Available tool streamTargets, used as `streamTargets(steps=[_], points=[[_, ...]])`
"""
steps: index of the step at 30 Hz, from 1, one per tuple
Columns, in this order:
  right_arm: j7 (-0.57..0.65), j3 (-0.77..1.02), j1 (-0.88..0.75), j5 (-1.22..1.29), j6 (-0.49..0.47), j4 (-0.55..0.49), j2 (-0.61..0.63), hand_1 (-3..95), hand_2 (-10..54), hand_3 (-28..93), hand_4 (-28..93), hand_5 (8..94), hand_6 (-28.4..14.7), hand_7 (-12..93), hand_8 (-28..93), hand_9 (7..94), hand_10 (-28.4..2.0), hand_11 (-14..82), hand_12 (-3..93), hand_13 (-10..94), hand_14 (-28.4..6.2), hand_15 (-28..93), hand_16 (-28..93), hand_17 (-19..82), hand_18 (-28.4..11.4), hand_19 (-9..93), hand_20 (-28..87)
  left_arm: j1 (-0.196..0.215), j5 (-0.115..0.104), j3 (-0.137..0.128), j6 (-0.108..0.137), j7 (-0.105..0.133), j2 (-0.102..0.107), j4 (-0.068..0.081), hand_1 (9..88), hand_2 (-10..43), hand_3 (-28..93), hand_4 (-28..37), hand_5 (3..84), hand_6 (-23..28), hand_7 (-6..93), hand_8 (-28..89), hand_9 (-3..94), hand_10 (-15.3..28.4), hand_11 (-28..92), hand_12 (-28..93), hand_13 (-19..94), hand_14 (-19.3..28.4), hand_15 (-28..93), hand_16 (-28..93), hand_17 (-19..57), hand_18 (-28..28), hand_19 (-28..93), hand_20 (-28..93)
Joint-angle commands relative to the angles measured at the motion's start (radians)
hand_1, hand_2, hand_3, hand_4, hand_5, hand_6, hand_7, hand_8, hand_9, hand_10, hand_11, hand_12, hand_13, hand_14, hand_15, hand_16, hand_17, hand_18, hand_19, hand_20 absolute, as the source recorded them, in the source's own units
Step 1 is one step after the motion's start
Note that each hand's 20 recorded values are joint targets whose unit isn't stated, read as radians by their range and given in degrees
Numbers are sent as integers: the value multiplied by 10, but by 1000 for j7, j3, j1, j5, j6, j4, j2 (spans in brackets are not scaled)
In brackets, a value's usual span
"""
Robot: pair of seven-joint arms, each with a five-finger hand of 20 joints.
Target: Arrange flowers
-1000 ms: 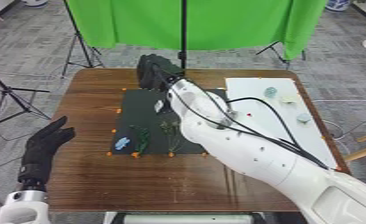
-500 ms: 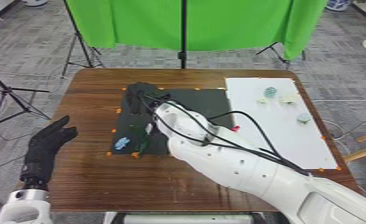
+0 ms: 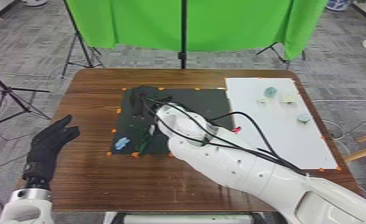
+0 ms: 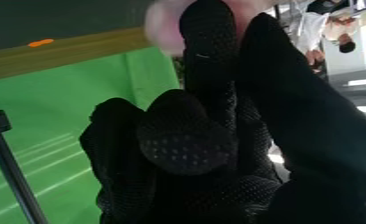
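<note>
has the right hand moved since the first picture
Yes. In the head view the right hand has come toward the robot and a little left, from beyond the black mat's far edge to over its far left part.

White, rounded arms (image 3: 217, 162) – loose black cables (image 3: 295, 169); black fabric gloves (image 3: 43, 155) – one pale-dotted.

Bright light leaves sheen on the table (image 3: 144, 185), pale streaks on green cloth (image 4: 39, 167).

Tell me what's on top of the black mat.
A blue flower lies by its near-left corner, a green stem just right of it. The right hand and arm hide parts of the mat; what's beneath can't be seen.
</note>
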Motion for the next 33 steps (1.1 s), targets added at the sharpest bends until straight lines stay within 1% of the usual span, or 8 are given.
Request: streamTargets(steps=[1,9,12,14,16,23,27,33], points=[[-19,-14,1,-58,-16,6,-3,485,-95,638,-163,662,18,213,54,837,-89,181,414,882,-17,651,366,624,-144,932,614,6,-1,1,-13,-4,-5,6,304,113,699,-139,399,63,102,-67,440,145,210,89,370,178,182,-29,73,121,164,148],[-10,-4,23,-49,-40,-55,52,472,-95,650,-171,647,22,212,25,823,-94,205,409,876,-20,652,366,617,-147,932,607,18,2,-9,-17,-10,-8,-1,306,108,701,-136,399,64,101,-67,441,145,210,89,369,177,182,-29,74,121,163,148],[4,21,55,-36,-8,-169,146,458,-95,657,-171,638,23,208,-39,807,-98,228,390,873,-23,652,367,613,-148,932,604,28,2,-21,-17,-20,-6,-6,306,107,702,-136,399,64,101,-66,441,145,210,89,369,178,182,-29,74,121,163,148],[25,54,66,-17,27,-264,230,447,-95,661,-170,634,23,204,-83,796,-100,243,378,867,-25,650,369,605,-149,932,602,20,-2,-22,-25,-16,1,3,307,107,701,-137,399,64,101,-66,441,145,209,89,369,178,181,-29,74,121,162,148],[35,111,55,-2,42,-353,314,426,-95,677,-170,632,22,208,-98,783,-108,265,343,858,-30,654,369,598,-153,932,601,25,4,-30,-30,-18,9,1,307,107,701,-137,399,64,101,-66,441,145,210,89,370,178,180,-29,74,121,162,148],[82,440,-143,20,-8,-593,620,300,-95,660,-133,609,-11,155,-76,729,-149,262,281,818,-59,660,367,564,-166,932,587,42,9,-38,-18,-10,3,-16,306,107,701,-136,399,63,102,-66,441,145,211,89,371,177,180,-29,74,121,161,148],[123,646,-326,39,-38,-634,728,229,-89,625,-110,576,-35,114,-57,697,-172,236,286,786,-86,656,361,530,-188,932,560,58,7,-50,-12,-10,-4,-25,306,106,700,-136,399,63,102,-66,442,145,210,89,372,177,181,-29,74,121,160,148],[194,758,-484,12,-40,-571,799,198,-77,611,-103,576,-39,102,-50,707,-179,252,295,781,-99,652,354,520,-196,932,540,69,15,-52,-13,-13,-14,-33,306,105,701,-136,399,63,101,-66,441,146,210,90,372,177,181,-30,74,121,160,148]])
